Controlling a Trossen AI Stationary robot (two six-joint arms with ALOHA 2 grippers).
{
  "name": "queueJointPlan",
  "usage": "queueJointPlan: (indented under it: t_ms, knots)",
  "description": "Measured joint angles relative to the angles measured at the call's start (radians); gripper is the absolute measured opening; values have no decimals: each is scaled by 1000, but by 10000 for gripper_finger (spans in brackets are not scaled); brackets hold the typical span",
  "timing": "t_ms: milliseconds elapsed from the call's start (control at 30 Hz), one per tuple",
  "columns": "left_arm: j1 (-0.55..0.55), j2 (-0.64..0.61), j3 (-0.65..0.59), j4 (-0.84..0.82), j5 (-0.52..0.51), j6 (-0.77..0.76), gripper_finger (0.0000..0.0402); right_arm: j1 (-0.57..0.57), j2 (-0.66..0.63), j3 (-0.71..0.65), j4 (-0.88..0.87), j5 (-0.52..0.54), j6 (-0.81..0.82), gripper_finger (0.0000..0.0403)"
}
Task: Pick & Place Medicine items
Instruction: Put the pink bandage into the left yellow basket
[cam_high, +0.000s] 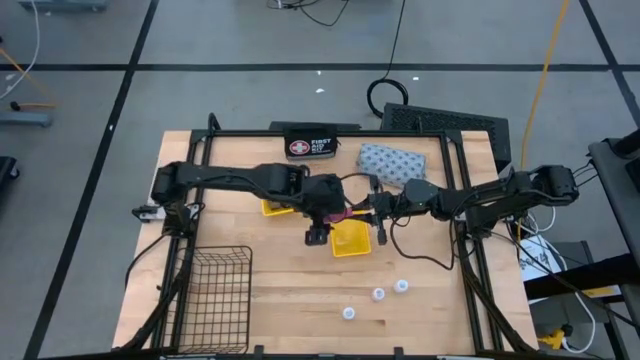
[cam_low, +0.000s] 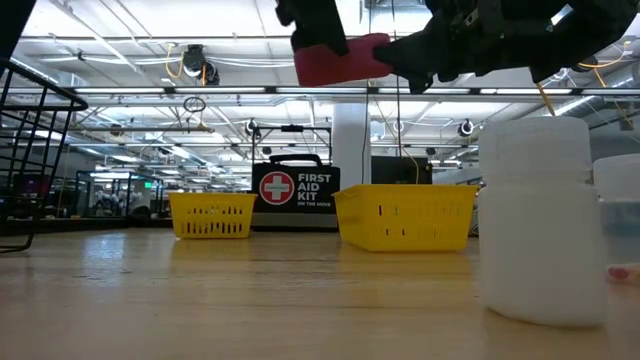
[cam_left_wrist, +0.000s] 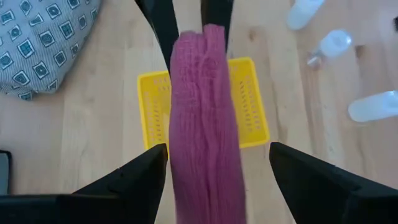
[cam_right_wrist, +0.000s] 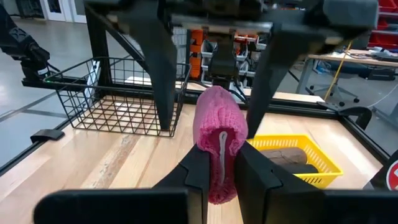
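A pink knitted bar (cam_left_wrist: 202, 118) hangs in the air above a yellow tray (cam_left_wrist: 252, 106) at mid-table. My right gripper (cam_right_wrist: 222, 165), reaching in from the table's right, is shut on it. My left gripper (cam_left_wrist: 217, 149) comes from the left and slants down. It is open, with one finger on each side of the bar's other end and a gap showing at both. In the high view the left gripper (cam_high: 318, 232) and right gripper (cam_high: 376, 210) meet over the tray (cam_high: 350, 240). The patterned pouch (cam_high: 392, 165) and three white containers (cam_high: 379, 294) lie on the table. My right gripper pinches the pink bar's right-hand end (cam_right_wrist: 217, 149) between its two fingers (cam_right_wrist: 193, 171). The fingers come in level from the table's right and lie along the bar. The bar sticks out level toward the table's left, lifted clear above the yellow tray.
A second yellow tray (cam_right_wrist: 292, 158) farther back holds brown oblongs. The black First Aid case (cam_high: 308, 146) stands at the far edge. A black wire basket (cam_high: 218, 290) sits at the near left. Black frame rails run along the table's sides.
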Motion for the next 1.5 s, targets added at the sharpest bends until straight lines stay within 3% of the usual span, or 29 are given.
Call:
queueJointPlan:
  t_ms: [167, 800, 1000, 1233, 1333, 1500]
  knots:
    - [6, 19, 0, 5, -1, 2, 267, 0, 0, 0, -3, 0, 0, 37]
    - [12, 4, 0, 16, -1, -6, 131, 1, -1, 0, -12, 1, 1, 39]
    - [15, -3, 12, 1, -88, -8, 101, 1, -2, 0, -11, 78, 5, 77]
    - [13, -74, -30, -59, -206, -193, 75, 0, -76, -3, -85, 86, 3, 147]
    - [8, -143, -126, -38, -288, -305, 75, 2, -145, 0, -158, 77, 3, 165]
    - [4, -326, -359, 14, -388, -625, 75, 1, -244, -3, -323, 80, 12, 174]
